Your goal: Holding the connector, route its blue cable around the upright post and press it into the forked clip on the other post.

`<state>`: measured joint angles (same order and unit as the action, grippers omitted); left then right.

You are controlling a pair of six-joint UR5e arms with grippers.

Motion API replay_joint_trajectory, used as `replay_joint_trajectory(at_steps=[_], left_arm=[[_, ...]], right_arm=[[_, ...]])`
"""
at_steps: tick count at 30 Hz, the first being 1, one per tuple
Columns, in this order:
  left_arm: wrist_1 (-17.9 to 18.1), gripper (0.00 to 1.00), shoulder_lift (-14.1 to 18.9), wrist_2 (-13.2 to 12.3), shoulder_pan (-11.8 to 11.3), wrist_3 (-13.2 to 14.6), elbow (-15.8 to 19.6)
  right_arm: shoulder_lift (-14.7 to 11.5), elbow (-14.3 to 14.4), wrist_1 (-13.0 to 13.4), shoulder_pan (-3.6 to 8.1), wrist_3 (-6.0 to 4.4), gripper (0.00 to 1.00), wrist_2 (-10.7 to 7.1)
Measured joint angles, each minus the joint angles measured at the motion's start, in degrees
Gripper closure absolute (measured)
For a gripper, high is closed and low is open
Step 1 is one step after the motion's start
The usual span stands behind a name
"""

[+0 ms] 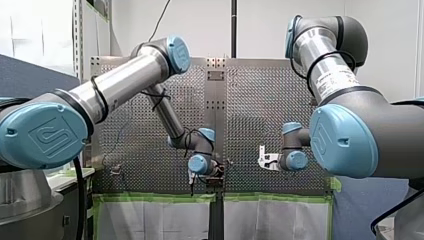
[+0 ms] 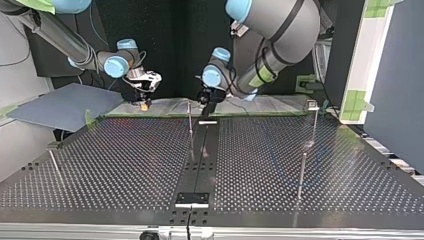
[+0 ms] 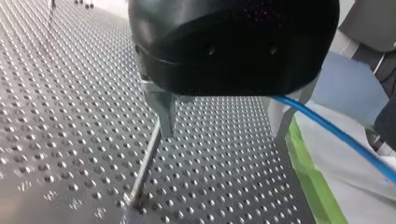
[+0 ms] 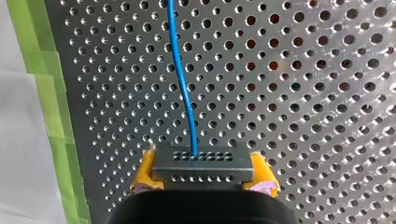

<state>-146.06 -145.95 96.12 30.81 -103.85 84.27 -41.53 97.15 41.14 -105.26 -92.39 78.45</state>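
In the right wrist view my right gripper (image 4: 203, 179) is shut with its yellow pads (image 4: 145, 170) on the grey connector (image 4: 203, 165). The blue cable (image 4: 182, 79) leaves the connector and runs away over the perforated plate. In the left wrist view my left gripper (image 3: 223, 133) is open, with nothing between its metal fingers (image 3: 163, 112). The cable (image 3: 336, 133) passes just outside one finger, and the thin upright post (image 3: 144, 163) stands ahead of the other. In the top view my left gripper (image 2: 206, 107) hangs beside that post (image 2: 190, 120). The post with the forked clip (image 2: 312, 105) stands far to the right.
Two more thin posts (image 2: 302, 175) (image 2: 55, 165) rise from the perforated table (image 2: 125, 165). A dark centre strip (image 2: 200, 155) ends at a small bracket (image 2: 192, 199). Green tape (image 3: 308, 172) edges the table beside my left gripper. A grey panel (image 2: 60, 105) lies at the top view's left.
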Motion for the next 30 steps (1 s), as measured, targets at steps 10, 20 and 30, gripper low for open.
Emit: replay_joint_trajectory(at_steps=[10, 20, 30], left_arm=[[1.59, 0.0, 1.2, -1.91, -0.39, -0.01, 2.9], [1.89, 0.0, 1.47, -4.0, -0.88, -0.09, 3.32], [5.42, 0.0, 4.0, -5.07, -1.03, -0.92, 6.56]], right_arm=[[0.0, -0.03, -0.14, -0.01, 0.12, 1.0, -0.14], [0.0, -0.05, -0.1, -0.01, 0.24, 1.0, -0.15], [-0.01, -0.15, -0.17, -0.05, 0.26, 1.0, -0.47]])
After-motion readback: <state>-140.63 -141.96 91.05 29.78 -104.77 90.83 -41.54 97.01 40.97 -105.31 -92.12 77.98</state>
